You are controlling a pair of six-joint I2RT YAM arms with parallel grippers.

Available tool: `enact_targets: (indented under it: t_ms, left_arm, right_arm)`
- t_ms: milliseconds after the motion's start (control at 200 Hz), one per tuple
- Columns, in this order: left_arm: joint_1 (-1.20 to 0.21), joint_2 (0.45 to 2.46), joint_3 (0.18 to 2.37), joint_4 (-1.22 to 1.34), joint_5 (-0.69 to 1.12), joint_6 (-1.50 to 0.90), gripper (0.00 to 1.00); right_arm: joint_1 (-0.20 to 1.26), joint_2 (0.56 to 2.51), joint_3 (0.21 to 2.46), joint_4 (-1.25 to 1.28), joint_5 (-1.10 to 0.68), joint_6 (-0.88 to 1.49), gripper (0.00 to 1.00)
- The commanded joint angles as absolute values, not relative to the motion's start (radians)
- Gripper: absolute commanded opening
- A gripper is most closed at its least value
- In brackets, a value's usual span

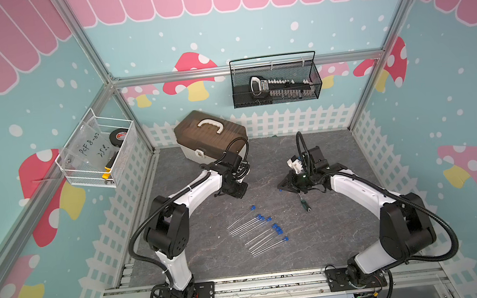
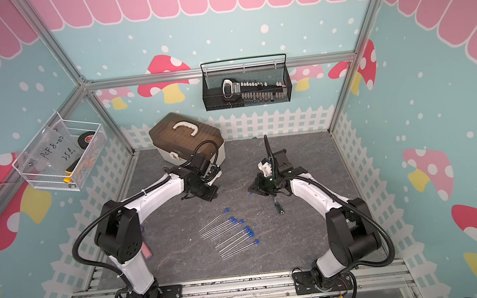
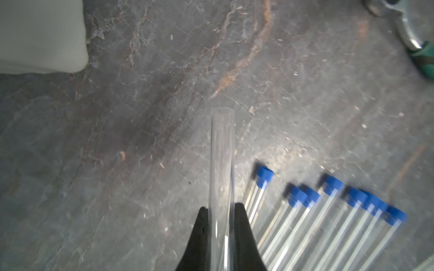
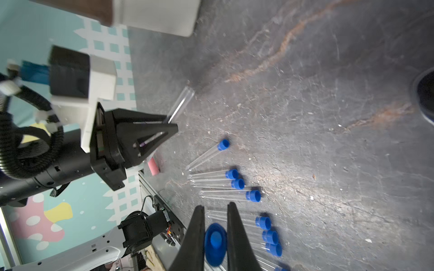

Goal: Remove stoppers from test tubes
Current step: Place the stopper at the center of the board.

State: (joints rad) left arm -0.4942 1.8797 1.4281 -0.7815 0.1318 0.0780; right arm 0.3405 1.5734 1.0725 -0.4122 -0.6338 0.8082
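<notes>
Jaws clamping uncapped tube (image 3: 222, 152), capped tubes (image 3: 303, 198) beside

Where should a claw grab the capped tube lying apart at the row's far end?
Probably pinch the clear shaft of that test tube near its middle, coming straight down from above: it lies flat on the table, with a gap beside it, leaving its blue stopper free.

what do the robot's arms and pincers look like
The left arm and right arm have glossy white shells with chunky black joints; a black corrugated cable hose loops beside each. The left pincer and right pincer have matte black fingers tapering to narrow wedge tips.
</notes>
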Motion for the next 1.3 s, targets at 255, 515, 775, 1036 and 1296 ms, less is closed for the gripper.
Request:
enact_targets:
  t_ms: [255, 515, 775, 1036, 1296]
  left_arm:
    - [-0.536, 2.063, 1.486, -0.490, 0.077, 0.152, 0.00]
    - [-0.537, 2.109, 1.465, -0.432, 0.145, 0.139, 0.08]
    - [-0.537, 2.123, 1.449, -0.412, 0.201, 0.115, 0.34]
    - [-0.519, 2.090, 1.422, -0.396, 0.210, 0.083, 0.34]
    - [-0.482, 1.986, 1.402, -0.419, 0.238, 0.083, 0.38]
  right_arm:
    - [0.365, 1.757, 1.077, -0.373, -0.659, 0.876, 0.00]
    - [0.373, 1.884, 1.095, -0.237, -0.653, 0.972, 0.00]
    - [0.413, 2.011, 1.165, -0.160, -0.620, 1.043, 0.05]
    - [0.419, 2.025, 1.176, -0.129, -0.552, 1.084, 0.34]
    - [0.423, 2.000, 1.186, -0.116, -0.543, 1.081, 0.41]
